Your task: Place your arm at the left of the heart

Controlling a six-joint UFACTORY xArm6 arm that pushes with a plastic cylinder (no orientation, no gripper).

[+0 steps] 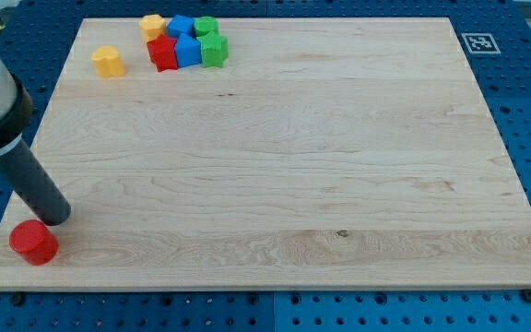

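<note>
My tip (pixel 55 218) is seen lower left on the desk (pixel 293 157), just above the red block (pixel 33 243), which is round. No claw's fitted, so its state can't be told.

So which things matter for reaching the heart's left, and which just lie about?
Job: my tip; lone yellow block, apparently the heart.
Lying about: red round block by my tip; second yellow block; red block, blue blocks, green blocks clustered at the view's top.
</note>
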